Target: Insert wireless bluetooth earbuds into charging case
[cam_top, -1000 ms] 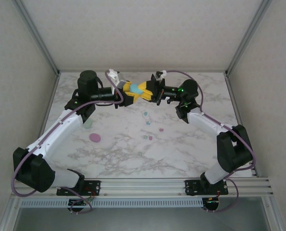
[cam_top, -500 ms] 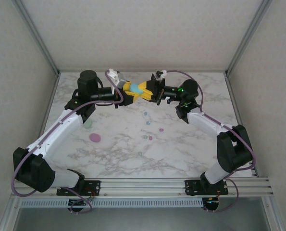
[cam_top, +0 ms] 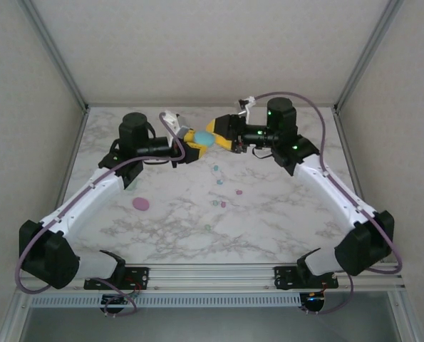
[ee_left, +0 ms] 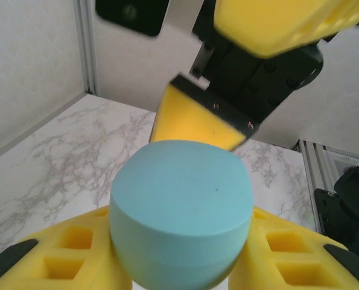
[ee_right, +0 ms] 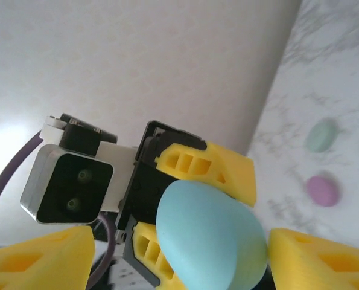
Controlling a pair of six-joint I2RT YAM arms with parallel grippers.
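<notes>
Tiny earbuds are lying scattered around the middle of the worktop, and a pink case is sitting nearer its left edge. Raised near the far edge, the left gripper is clamping a cyan case. The right gripper is gaping wide, its fingers straddling that case.

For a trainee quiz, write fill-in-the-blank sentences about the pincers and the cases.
The left pincer is shut on the case coloured ____ (pink or blue).
The right pincer stands ____ on either side of that case.
In the top view the pink case lies ____ of the loose earbuds.
Missing: blue; open; left.
</notes>
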